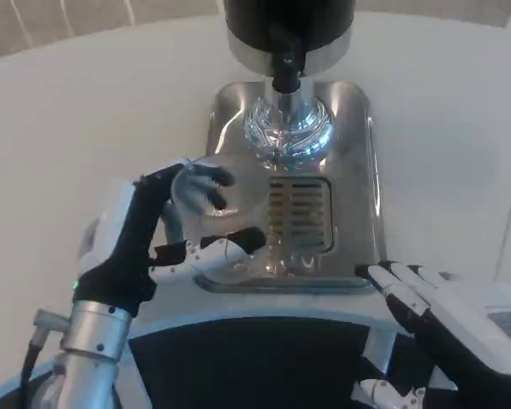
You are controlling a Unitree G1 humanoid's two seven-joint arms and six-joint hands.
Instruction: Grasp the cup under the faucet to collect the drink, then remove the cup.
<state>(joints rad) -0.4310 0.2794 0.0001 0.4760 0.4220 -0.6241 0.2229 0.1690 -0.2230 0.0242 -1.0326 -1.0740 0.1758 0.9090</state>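
Clearly see-through cup (215, 198), round rim, gripped by left hand (157, 243)

left hand (166, 226) gripping clear cup (217, 200), dispenser (289, 128)

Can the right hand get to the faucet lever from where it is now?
Probably yes. The right hand hovers open near the drip tray's front right corner, with nothing between it and the faucet. The left hand holds the cup off to the left.
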